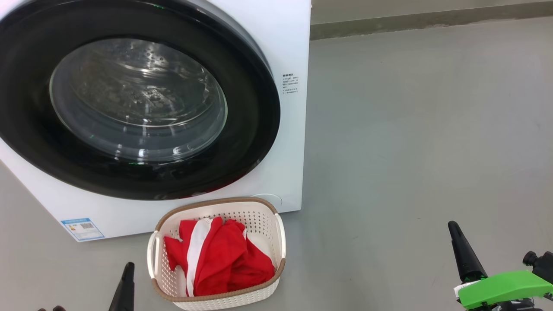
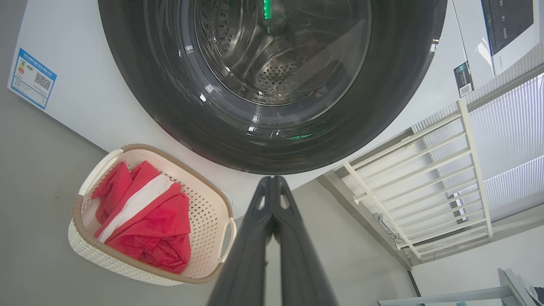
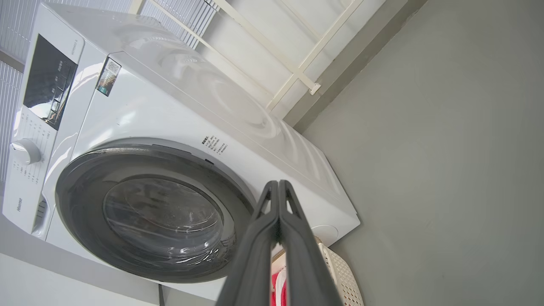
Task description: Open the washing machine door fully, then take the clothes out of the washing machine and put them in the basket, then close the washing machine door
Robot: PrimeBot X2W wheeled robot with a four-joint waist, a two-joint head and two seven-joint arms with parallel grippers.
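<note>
Our left end effector [image 2: 272, 182] and right end effector [image 3: 278, 185] are pressed together, the clothes [image 1: 220, 259] lie in the basket [image 1: 216, 202] by the washing machine door [image 1: 246, 142], which we fear a weak push may leave unlatched.

The left gripper [image 2: 272, 180] and right gripper [image 3: 278, 183] each have two long, tapered, matt black fingers with triangular cut-outs near the tips. A bright green plastic cover [image 1: 503, 287] sits on the right wrist.

Left gripper [image 2: 272, 180] fingers pressed together, empty; right gripper [image 3: 278, 185] likewise, empty.
</note>
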